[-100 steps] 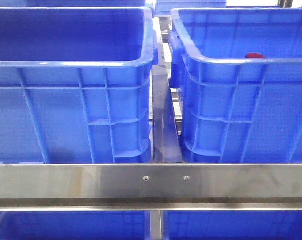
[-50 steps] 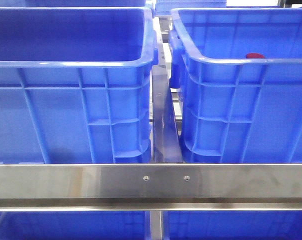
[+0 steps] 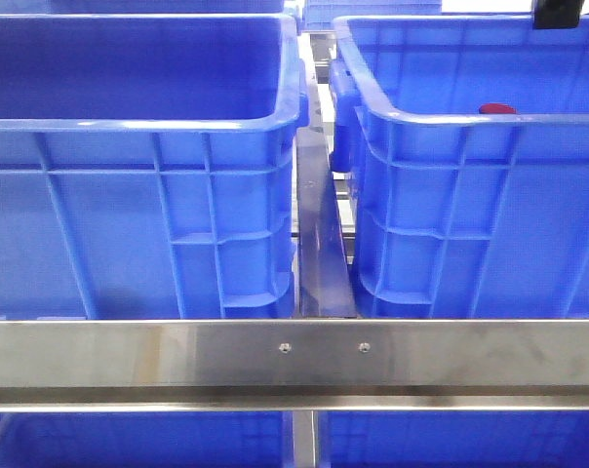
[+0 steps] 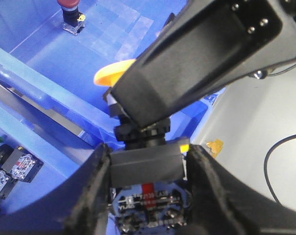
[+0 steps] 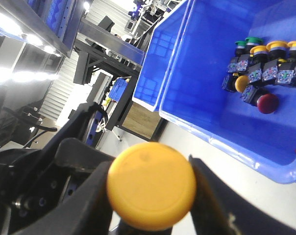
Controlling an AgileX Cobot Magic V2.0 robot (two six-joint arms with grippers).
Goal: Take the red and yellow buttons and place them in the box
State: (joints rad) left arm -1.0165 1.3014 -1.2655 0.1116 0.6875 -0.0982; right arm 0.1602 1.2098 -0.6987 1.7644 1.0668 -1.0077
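In the front view, two blue boxes stood side by side behind a steel rail (image 3: 294, 356): the left box (image 3: 138, 195) and the right box (image 3: 480, 214), where a red button (image 3: 497, 109) peeked over the near rim. The left gripper (image 4: 148, 166) was clenched on a button's dark switch body (image 4: 145, 169), its yellow cap (image 4: 113, 73) showing above a box floor. The right gripper (image 5: 150, 196) was clamped on a yellow button (image 5: 151, 185); more buttons (image 5: 265, 61) lay clustered in a box beyond.
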